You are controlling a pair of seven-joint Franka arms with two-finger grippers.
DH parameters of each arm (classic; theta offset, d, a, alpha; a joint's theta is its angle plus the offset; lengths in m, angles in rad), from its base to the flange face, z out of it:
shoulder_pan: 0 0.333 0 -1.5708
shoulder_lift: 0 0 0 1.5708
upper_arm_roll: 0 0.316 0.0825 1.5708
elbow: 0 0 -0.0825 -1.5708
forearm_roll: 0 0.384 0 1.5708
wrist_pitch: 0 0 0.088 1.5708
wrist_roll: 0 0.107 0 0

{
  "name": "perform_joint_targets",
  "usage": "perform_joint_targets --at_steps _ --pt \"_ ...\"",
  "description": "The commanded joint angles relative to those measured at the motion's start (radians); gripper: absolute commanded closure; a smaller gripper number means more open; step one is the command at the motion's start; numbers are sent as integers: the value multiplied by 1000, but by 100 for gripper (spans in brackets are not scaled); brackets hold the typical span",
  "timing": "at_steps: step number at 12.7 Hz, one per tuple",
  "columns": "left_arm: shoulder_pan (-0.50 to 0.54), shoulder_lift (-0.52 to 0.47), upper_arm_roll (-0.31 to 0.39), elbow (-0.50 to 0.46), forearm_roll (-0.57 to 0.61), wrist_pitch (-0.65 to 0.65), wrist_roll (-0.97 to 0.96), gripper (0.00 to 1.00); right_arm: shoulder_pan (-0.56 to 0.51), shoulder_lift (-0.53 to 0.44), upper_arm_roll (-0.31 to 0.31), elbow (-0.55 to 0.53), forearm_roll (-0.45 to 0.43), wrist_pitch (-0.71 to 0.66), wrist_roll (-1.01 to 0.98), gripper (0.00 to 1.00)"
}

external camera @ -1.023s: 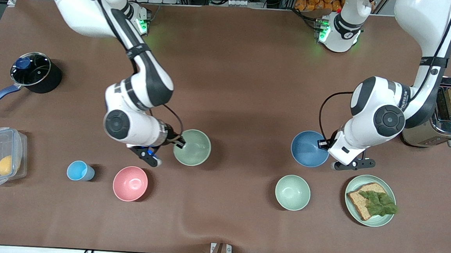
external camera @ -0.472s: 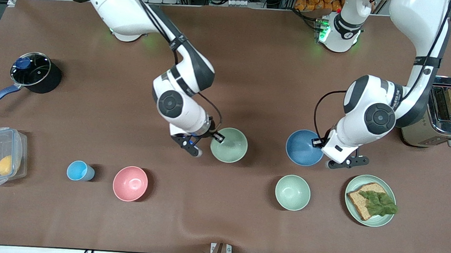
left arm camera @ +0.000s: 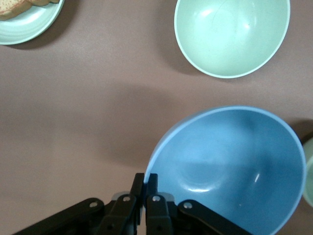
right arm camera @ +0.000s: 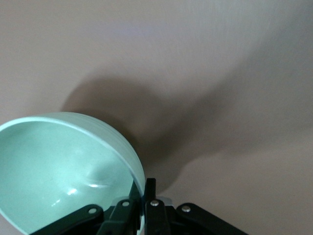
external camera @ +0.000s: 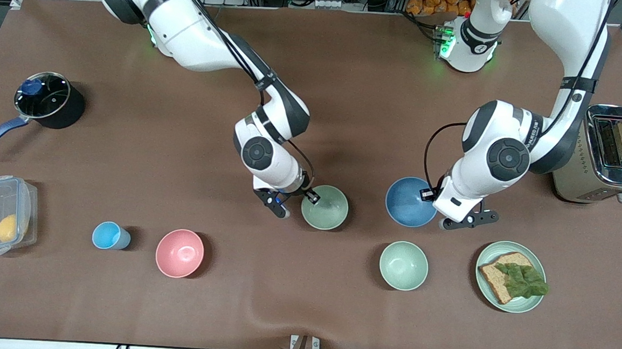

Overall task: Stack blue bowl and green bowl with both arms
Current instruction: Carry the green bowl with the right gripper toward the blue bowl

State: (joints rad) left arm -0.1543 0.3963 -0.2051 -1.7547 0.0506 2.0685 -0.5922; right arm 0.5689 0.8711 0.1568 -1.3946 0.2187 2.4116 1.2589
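blue bowl (external camera: 410,201): lifted above the brown desk (external camera: 348,101), pinched at its rim by the left end effector (external camera: 435,197), over the spot just farther from the front camera than the mint bowl (external camera: 403,265).
green bowl (external camera: 325,207): held up by its rim, clamped in the right end effector (external camera: 309,197), over the desk's middle.
gap: the two bowls are apart, side by side.
plate (external camera: 510,277): bread and lettuce, beside the mint bowl.
pink bowl (external camera: 180,253): toward the right arm's end.

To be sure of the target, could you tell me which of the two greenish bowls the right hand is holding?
The darker sage green bowl, gripped at its rim by the right hand; the paler mint bowl sits untouched.
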Motion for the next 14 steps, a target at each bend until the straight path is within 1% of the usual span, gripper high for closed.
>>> perform_joint_targets --at_steps 1,4,5,6,7,8,10,12,14 --pt "-33 10 1 34 9 -14 -66 100 17 34 0 71 10 -8 62 100" --pt "-68 24 1 55 9 -14 -136 100 37 45 0 85 10 -3 89 100" --pt "-70 32 1 69 9 -14 -149 100 37 48 0 85 10 -3 86 93" --pt "-80 33 1 70 9 -14 -156 100 32 48 0 86 10 -6 83 58" --pt "-83 36 0 72 8 -13 -158 100 22 34 1 85 11 -14 89 4" --pt "-84 36 0 73 8 -13 -170 100 17 14 3 85 14 -17 91 0" --pt "-90 38 -2 78 6 -11 -182 100 0 -16 3 85 30 -41 169 0" --pt "-93 45 -2 83 -20 -10 -211 100 -53 -55 6 86 31 -153 185 0" --pt "-119 65 -2 112 -38 -5 -241 100 -96 -61 7 98 44 -163 252 0"
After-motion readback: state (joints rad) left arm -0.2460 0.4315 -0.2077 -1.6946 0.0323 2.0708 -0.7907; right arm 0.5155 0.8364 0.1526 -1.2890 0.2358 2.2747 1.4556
